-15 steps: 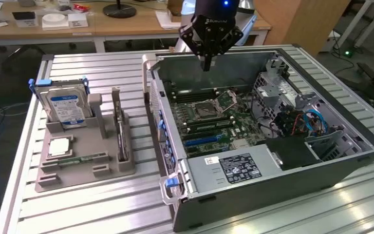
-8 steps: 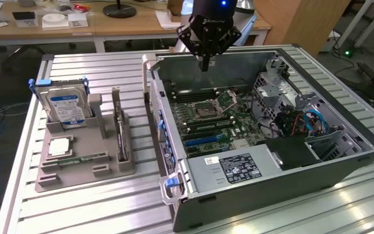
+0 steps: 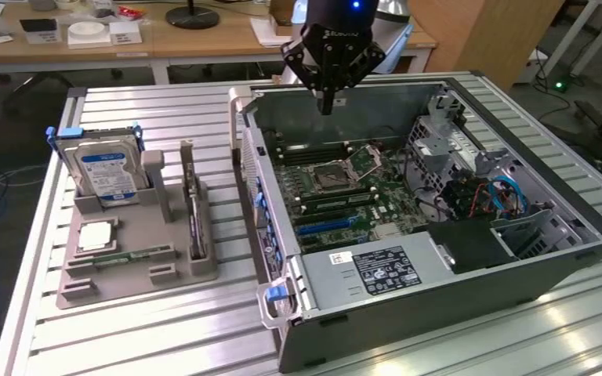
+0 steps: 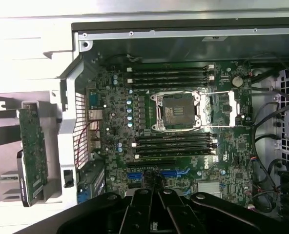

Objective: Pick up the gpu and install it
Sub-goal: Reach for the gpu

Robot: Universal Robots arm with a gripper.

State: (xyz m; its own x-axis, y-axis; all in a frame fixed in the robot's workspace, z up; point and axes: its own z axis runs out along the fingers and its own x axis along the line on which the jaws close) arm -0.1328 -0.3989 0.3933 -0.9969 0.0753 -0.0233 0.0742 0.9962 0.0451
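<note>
here the end effector (image 3: 328, 104) hangs over the open computer case (image 3: 469, 305), above the far end of the motherboard (image 3: 348, 200). its 2 fingers are pressed together with nothing between them. in the wrist view the dark fingers point down toward the board, with the cpu socket (image 4: 178, 110) and the rows of memory slots below them.

the gpu (image 3: 194, 219) has not been picked up. it stands on its long edge in a slot of the grey holder (image 3: 144, 270), which sits on the slatted metal bench (image 3: 175, 337) just beside the case, on the exterior view's left. the card is well apart from the end effector.

the same holder carries a silver hard drive (image 3: 107, 174) with a blue label, upright at its far end, 1 square processor chip (image 3: 94, 235) lying flat, and a slim green memory stick (image 3: 128, 256) near the front.
</note>
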